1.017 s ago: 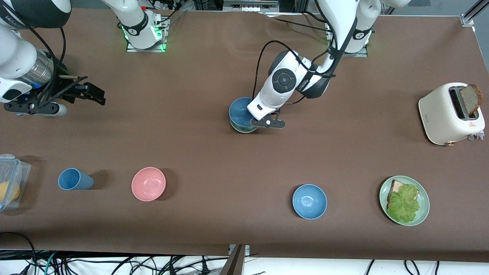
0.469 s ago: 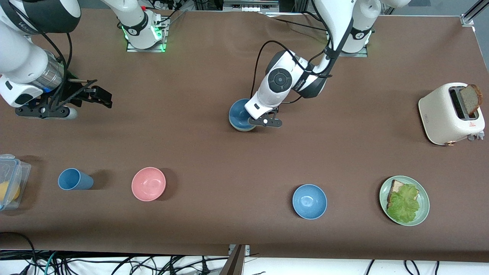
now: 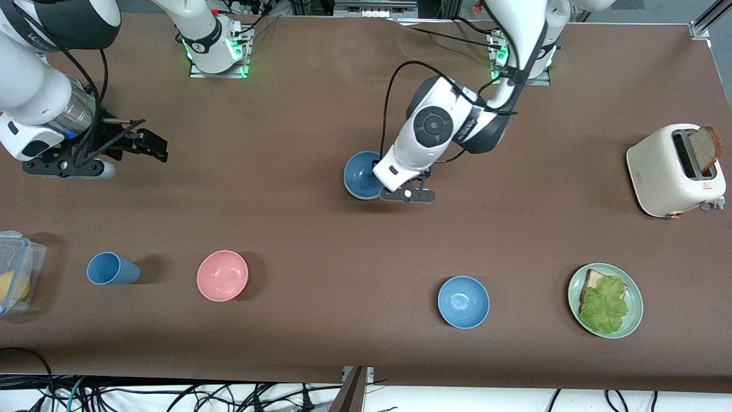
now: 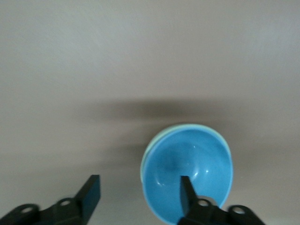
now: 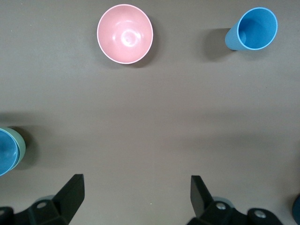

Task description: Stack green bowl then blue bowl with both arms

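The muted blue bowl point(image 3: 360, 173) sits nested in the pale green bowl point(image 4: 144, 157) at mid-table; only a thin green rim shows around it. My left gripper point(image 3: 406, 194) hangs over the stack's edge on the side toward the left arm's end, open and empty. In the left wrist view my left gripper point(image 4: 138, 194) has one finger point(image 4: 186, 190) over the blue bowl point(image 4: 187, 164) and the other finger over bare table. My right gripper point(image 3: 150, 146) waits open and empty over the right arm's end. The right wrist view shows my right gripper point(image 5: 136, 192) and the stack point(image 5: 7, 150) at its edge.
Nearer the camera stand a blue cup point(image 3: 111, 269), a pink bowl point(image 3: 222, 275), a brighter blue bowl point(image 3: 463, 301) and a green plate point(image 3: 632, 286) with bread and lettuce. A toaster point(image 3: 663, 171) stands at the left arm's end, a clear container point(image 3: 26, 252) at the right arm's.
The blue bowl has gone down into the green bowl and been let go. My left gripper has shifted slightly toward the left arm's end. The right gripper has barely moved.
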You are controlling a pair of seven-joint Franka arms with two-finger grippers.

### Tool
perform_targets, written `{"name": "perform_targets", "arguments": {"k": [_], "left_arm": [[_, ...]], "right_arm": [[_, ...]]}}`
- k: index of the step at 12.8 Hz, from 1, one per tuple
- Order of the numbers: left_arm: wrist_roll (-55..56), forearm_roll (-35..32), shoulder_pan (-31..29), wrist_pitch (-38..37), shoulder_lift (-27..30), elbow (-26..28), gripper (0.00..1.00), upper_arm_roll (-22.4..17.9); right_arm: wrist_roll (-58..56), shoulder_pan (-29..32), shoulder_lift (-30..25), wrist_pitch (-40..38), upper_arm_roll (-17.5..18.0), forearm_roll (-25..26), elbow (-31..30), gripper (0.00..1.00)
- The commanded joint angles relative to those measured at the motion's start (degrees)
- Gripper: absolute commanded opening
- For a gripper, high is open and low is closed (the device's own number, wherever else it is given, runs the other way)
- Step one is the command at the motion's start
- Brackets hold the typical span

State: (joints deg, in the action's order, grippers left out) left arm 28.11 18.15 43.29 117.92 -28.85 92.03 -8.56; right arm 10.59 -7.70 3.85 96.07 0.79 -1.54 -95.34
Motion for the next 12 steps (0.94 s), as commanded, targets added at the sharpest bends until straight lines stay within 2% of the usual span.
{"name": "perform_targets", "arguments": {"k": [1, 3, 8, 10, 12], "left_arm": [[-0.4, 0.1, -2.8, -6.5, 2.1, -5.7, 1.00, -2.1], [-2.5, 0.0, -7.3, -7.5, 5.7, -5.7, 1.00, -2.2], [-14.4, -0.3, -19.9, -15.9, 11.7, -5.9, 1.00, -2.2], [-20.8, -7.4, -24.3, -18.5, 14.1, -5.9, 1.00, -1.6], [-22.8, -10.3, -27.7, -20.8, 16.2, -5.9, 1.00, -0.2]], "right_arm": [[0.7, -0.5, 0.2, 0.0, 0.0, 0.0, 0.7, 1.00], [0.2, -0.4, 0.2, 0.1, 0.0, 0.0, 0.7, 1.00], [-0.1, -0.4, 0.1, 0.0, -0.1, 0.0, 0.7, 1.00], [-0.1, -0.4, 0.1, -0.1, -0.1, 0.0, 0.7, 1.00], [-0.1, -0.4, 0.1, -0.1, -0.1, 0.0, 0.6, 1.00]]}}
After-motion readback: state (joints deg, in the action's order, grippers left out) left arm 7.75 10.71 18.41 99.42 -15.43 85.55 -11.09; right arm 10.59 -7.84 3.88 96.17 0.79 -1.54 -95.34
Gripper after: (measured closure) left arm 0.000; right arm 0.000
